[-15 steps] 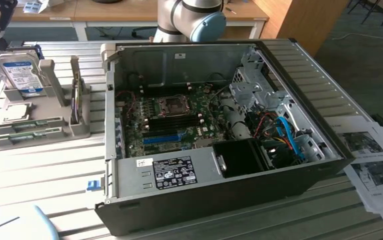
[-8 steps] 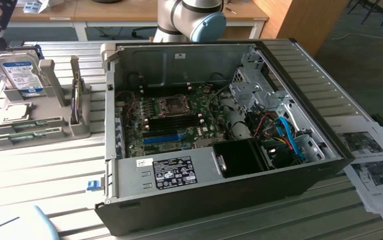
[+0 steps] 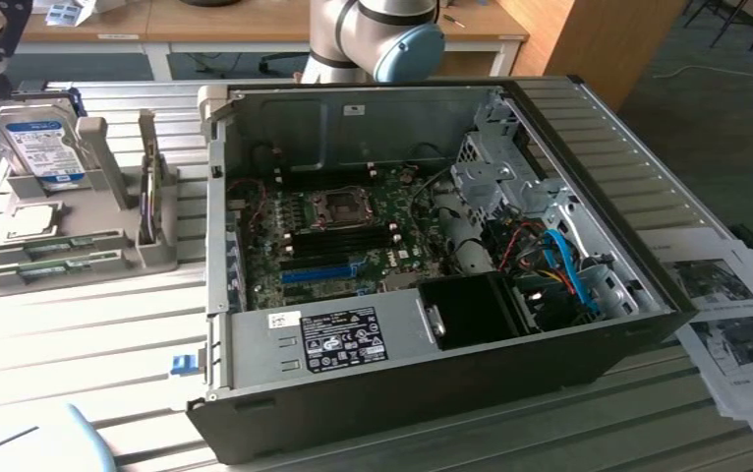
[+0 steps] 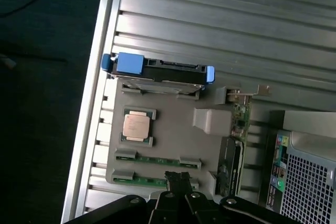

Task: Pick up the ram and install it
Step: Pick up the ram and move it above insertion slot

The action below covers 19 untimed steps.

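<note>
Silver slats run the length of the bench [image 3: 88,334], and from my remote seat I read the scene from its near edge outward. Closest to me sits the open computer case [image 3: 416,383], lying on its side with its green motherboard [image 3: 337,236] exposed. A few printed sheets [image 3: 730,324] lie on the bench just beside the case, on the exterior view's right.

On the exterior view's left, well apart from the case's open bay, a grey holder tray [image 3: 49,280] rests on the slats. The ram [image 3: 65,262] stands on its long edge in the tray's nearest slot, not yet lifted, and a second green stick [image 3: 69,242] stands in the slot just behind it. Farther back in the tray I see a square processor chip [image 3: 33,218], then a silver hard drive [image 3: 38,147] with a blue-and-white label standing on edge at the far end. An expansion card [image 3: 151,197] stands upright along the side of the tray nearer the case.

Through the wrist view, the hand [image 4: 177,177] is clenched with nothing between its fingertips, poised well above the tray. It does not touch the stick.

Beyond the case rises the arm [image 3: 376,39], with wooden desks [image 3: 219,20] behind it.
</note>
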### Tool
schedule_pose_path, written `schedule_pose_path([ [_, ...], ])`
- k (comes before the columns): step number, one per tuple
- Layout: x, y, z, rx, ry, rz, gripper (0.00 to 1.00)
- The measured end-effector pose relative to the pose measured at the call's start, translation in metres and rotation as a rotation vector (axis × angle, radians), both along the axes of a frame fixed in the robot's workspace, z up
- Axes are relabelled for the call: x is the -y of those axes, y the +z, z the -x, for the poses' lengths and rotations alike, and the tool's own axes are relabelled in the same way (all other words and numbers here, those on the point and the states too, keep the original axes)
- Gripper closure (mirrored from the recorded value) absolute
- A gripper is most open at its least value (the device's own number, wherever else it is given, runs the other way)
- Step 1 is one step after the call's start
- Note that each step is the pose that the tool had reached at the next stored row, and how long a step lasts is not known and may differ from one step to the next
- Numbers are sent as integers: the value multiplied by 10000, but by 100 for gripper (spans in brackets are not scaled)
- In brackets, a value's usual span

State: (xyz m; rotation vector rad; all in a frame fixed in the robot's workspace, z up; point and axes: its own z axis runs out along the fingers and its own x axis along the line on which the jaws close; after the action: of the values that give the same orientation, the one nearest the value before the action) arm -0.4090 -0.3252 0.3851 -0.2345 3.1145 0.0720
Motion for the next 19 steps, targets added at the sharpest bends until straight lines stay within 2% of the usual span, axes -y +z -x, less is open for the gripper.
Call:
schedule_pose_path([
  [13,0,0,0,0,1218,-10,91],
  [19,0,0,0,1,1850,-39,91],
])
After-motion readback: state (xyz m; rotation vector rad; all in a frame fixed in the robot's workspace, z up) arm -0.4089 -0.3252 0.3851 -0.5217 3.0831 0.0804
